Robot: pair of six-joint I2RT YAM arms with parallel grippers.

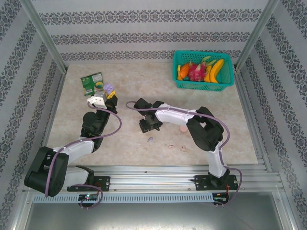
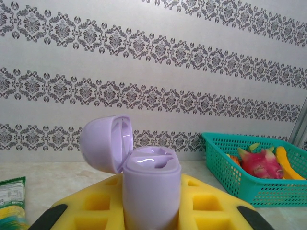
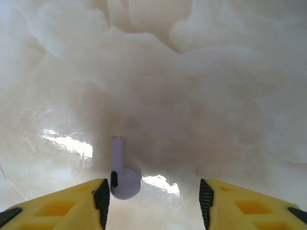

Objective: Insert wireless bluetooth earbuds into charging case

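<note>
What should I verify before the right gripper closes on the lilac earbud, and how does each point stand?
1. Lilac rounded plastic charging case held upright by the left gripper: ok.
2. Its hinged lid open: ok.
3. Case sockets free: cannot tell, there is glare on the top.
4. Right gripper open above the pale marbled tabletop: ok.
5. Small lilac stemmed earbud centred between the fingers: not ok, it lies close beside one black finger pad.
</note>
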